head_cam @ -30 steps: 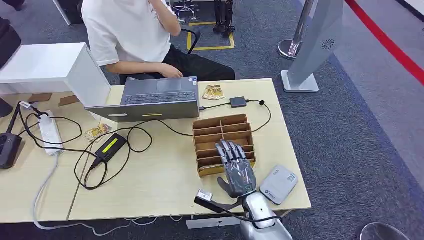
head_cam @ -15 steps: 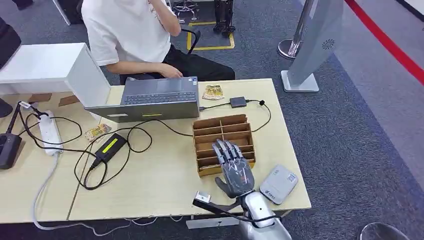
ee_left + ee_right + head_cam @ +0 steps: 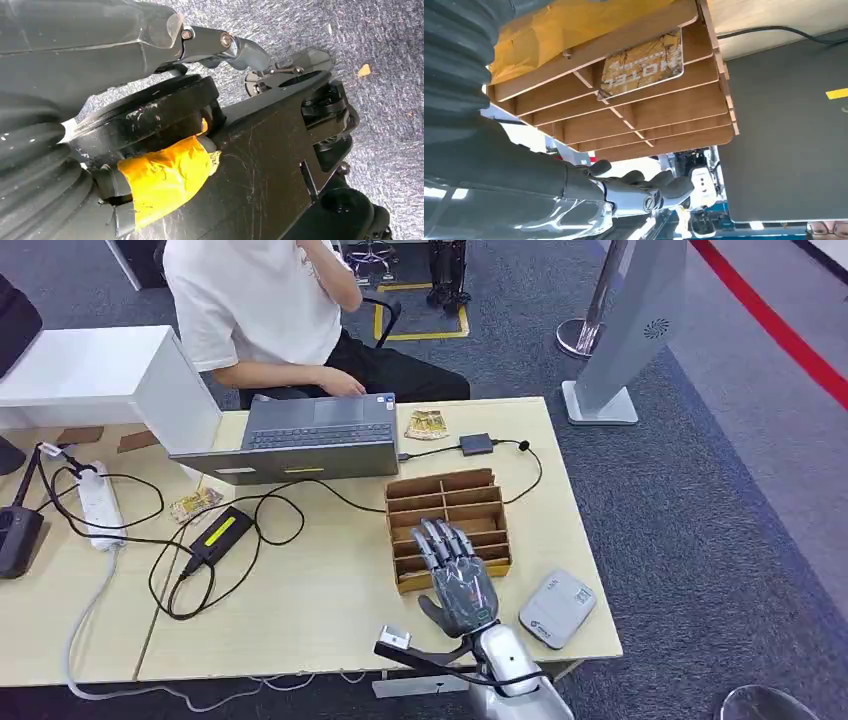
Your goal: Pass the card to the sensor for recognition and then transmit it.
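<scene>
1. A light wooden table (image 3: pixel 330 610) stands on grey carpet; a red stripe crosses the floor at far right, near a silver stand (image 3: pixel 625 330).
2. At the table's left end lie a white power strip (image 3: pixel 97 502) and tangled black cables.
3. A black power brick (image 3: pixel 222 535) with a yellow label sits further right, a small packet (image 3: pixel 194 504) just beside it.
4. Behind them is an open grey laptop (image 3: pixel 305 440); a person (image 3: pixel 265 310) in a white shirt sits at it, one hand on the lap.
5. A wooden rack (image 3: pixel 448 525) with slotted compartments stands right of centre.
6. The right wrist view shows a card (image 3: pixel 644 64) printed "HOTEL" lying in one of the rack's slots.
7. The right hand (image 3: pixel 458 575) hovers over the rack's near edge, fingers (image 3: pixel 437 540) spread and straight, grasping nothing; the card is not in it.
8. A grey sensor (image 3: pixel 556 608) lies flat on the table just right of that hand.
9. The left hand (image 3: pixel 75 75) hangs over the carpet; it is released.
</scene>
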Robot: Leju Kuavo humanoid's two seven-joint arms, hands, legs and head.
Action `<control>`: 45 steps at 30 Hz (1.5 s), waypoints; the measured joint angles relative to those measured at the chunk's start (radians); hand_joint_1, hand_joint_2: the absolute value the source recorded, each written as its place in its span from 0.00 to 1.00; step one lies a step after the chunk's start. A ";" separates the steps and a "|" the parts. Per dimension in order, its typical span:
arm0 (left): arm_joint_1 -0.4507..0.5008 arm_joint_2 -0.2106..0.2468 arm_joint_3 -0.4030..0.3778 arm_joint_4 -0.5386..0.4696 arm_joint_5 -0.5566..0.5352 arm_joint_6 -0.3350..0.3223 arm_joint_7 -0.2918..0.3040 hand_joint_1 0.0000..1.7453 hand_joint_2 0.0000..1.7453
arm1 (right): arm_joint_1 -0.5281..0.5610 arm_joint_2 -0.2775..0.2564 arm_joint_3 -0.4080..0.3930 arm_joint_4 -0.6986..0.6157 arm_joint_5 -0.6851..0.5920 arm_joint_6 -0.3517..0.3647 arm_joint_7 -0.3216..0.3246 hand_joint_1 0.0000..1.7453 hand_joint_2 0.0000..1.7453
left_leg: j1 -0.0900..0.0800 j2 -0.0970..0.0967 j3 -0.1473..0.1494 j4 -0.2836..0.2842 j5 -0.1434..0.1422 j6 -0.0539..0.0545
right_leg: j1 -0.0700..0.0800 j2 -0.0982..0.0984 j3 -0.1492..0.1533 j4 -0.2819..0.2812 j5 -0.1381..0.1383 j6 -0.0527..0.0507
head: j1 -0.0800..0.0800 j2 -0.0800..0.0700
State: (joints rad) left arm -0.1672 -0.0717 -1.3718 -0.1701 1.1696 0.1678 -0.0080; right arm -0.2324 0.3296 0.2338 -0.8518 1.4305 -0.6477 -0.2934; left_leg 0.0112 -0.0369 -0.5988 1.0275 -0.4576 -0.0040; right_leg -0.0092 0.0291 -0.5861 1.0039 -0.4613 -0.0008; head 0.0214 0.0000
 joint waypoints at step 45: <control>-0.003 0.000 -0.009 0.002 0.012 -0.007 -0.008 0.00 1.00 | -0.018 0.004 0.075 0.050 0.000 0.000 0.063 0.00 1.00 | 0.000 0.000 0.000 0.000 0.000 0.000 | 0.000 0.000 0.000 0.000 0.000 0.000 | 0.000 0.000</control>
State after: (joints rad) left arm -0.1701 -0.0717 -1.3806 -0.1686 1.1818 0.1610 -0.0156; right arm -0.2501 0.3334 0.3090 -0.8019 1.4302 -0.6477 -0.2304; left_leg 0.0112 -0.0370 -0.5989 1.0275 -0.4576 -0.0040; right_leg -0.0092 0.0291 -0.5862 1.0039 -0.4614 -0.0008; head 0.0214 0.0000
